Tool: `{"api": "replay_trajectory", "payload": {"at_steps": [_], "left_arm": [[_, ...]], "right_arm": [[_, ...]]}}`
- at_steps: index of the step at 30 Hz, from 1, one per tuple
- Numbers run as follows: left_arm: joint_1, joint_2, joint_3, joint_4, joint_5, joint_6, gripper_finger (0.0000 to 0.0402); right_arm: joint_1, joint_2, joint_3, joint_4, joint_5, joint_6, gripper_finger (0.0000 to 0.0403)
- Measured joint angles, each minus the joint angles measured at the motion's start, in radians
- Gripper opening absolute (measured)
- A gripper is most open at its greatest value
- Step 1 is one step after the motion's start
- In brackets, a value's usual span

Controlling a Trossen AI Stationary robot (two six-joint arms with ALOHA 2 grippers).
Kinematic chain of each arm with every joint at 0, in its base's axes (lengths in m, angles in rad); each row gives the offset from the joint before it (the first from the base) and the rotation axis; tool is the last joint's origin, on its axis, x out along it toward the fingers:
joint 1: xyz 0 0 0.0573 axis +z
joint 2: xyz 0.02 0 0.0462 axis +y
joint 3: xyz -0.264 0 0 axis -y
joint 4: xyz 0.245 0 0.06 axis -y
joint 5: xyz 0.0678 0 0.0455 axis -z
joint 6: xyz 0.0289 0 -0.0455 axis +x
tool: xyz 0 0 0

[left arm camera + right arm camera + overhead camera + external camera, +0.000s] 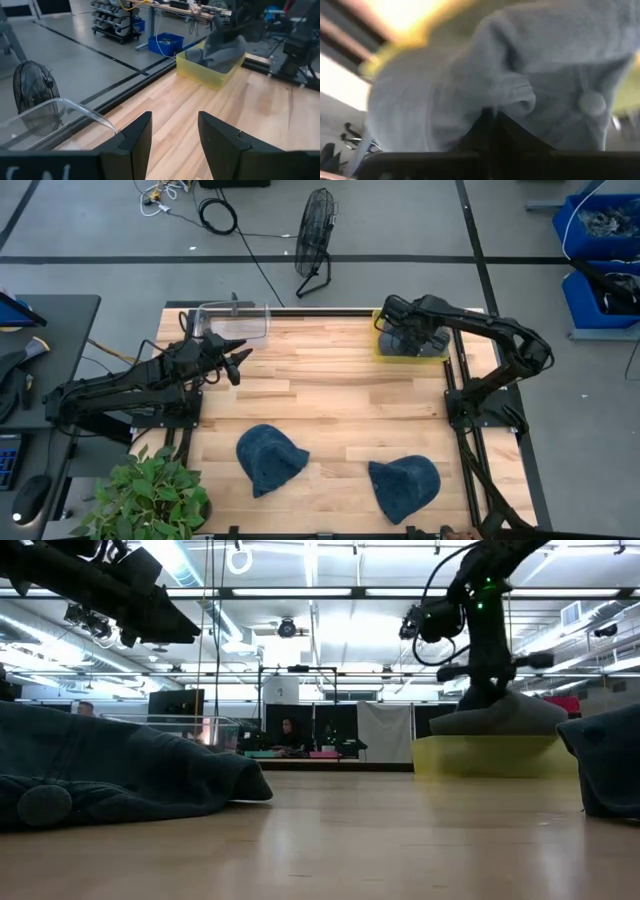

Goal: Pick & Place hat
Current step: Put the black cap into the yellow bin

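Observation:
A grey hat (408, 338) lies in the yellow bin (382, 348) at the table's far right; in the low view the grey hat (500, 715) mounds above the bin's rim (480, 745). My right gripper (490, 117) is down on it, shut on its cloth. Two blue denim hats lie flat near the near edge, one left of centre (270, 458) and one to its right (405, 485). My left gripper (172, 135) hovers open above the table's left side, beside the clear bin (235, 320), touching nothing. My right gripper pinches a raised fold of the grey hat's cloth (517, 102) between its two fingers, near the crown button (592, 102). It comes from above, pointing down into the bin (485, 680). The hat rests in the yellow bin, its cloth slack around the fingers.
A clear plastic bin (60, 112) stands at the table's far left corner. A potted plant (150, 495) sits at the near left corner. A floor fan (315, 240) stands beyond the far edge. Bare wood lies across the table's middle (340, 395).

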Motion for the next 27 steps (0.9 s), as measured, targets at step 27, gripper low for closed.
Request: {"api": "replay_trajectory", "payload": {"at_steps": [27], "left_arm": [[0.000,0.000,0.000,-0.002,-0.005,-0.002,0.0165]], "right_arm": [[0.029,0.000,0.124,0.021,0.041,0.407,0.0068]]}}
